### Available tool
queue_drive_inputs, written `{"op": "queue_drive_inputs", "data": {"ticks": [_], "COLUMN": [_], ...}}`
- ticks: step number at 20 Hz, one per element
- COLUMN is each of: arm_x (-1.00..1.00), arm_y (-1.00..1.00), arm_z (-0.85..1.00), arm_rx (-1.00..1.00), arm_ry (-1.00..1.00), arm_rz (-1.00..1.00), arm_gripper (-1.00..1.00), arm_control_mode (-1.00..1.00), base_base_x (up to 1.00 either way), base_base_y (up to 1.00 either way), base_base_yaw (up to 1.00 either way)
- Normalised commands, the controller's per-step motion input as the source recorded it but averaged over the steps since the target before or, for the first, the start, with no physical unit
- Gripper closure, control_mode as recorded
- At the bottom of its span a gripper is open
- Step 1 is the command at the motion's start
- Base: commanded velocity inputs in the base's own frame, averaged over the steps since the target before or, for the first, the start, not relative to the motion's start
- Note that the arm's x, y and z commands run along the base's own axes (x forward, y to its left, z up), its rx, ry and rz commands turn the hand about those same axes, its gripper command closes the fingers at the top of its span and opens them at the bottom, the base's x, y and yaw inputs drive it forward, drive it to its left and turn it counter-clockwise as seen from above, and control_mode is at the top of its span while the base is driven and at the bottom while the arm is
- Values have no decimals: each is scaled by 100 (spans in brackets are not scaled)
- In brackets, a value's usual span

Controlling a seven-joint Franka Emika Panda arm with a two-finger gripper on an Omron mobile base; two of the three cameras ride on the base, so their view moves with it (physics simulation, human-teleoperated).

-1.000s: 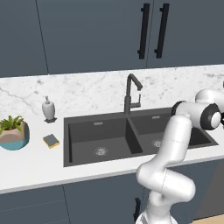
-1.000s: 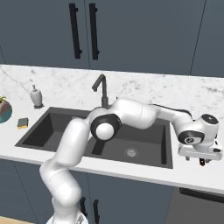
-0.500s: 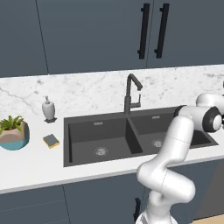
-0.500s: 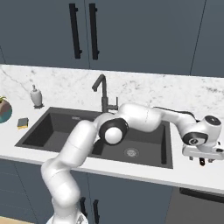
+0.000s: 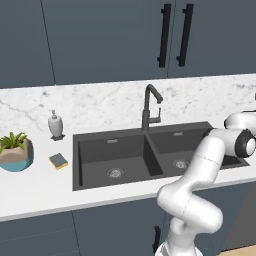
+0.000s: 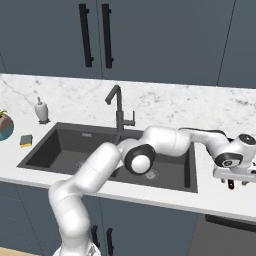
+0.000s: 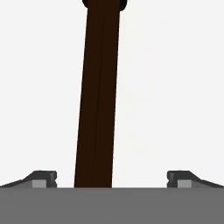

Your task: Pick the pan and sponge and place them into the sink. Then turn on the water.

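Pan work comes first, it seems, while the far left of the desk is untouched: the plant, the soap bottle and, just in front of that, the sponge lie where they lay a second ago. The sponge is near the sink's left rim but apart from it. Next comes the sink, both basins bare, and at its back the faucet with no water falling from it. To the right is what changed: the arm has swung further out across the right basin, its elbow now sitting nearer the right-hand drain, and the claw has sunk a little over the desk just past the sink's right rim. In the hand view its jaws stand wide apart and hold nothing. The pan's long dark handle runs up between them, closer to one finger than the other and touching neither. I judge that the arm is lining up to grasp the handle, so none of the task is done yet
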Motion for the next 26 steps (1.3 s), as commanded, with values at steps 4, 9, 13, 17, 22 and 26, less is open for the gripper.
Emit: {"op": "queue_drive_inputs", "data": {"ticks": [4,9,13,17,22,26], "arm_x": [0,-7,-32,-65,-90,-76], "arm_y": [-3,21,48,69,95,100], "arm_z": [-31,-16,1,16,36,26], "arm_rx": [1,0,0,0,0,-3], "arm_ry": [1,0,-3,-1,-3,-7], "arm_rz": [1,0,0,0,5,14], "arm_gripper": [100,100,100,100,100,100], "arm_control_mode": [-100,-100,-100,-100,-100,-100], "base_base_x": [0,0,0,0,0,0], "base_base_y": [0,0,0,0,0,0], "base_base_yaw": [0,0,0,0,0,0]}}
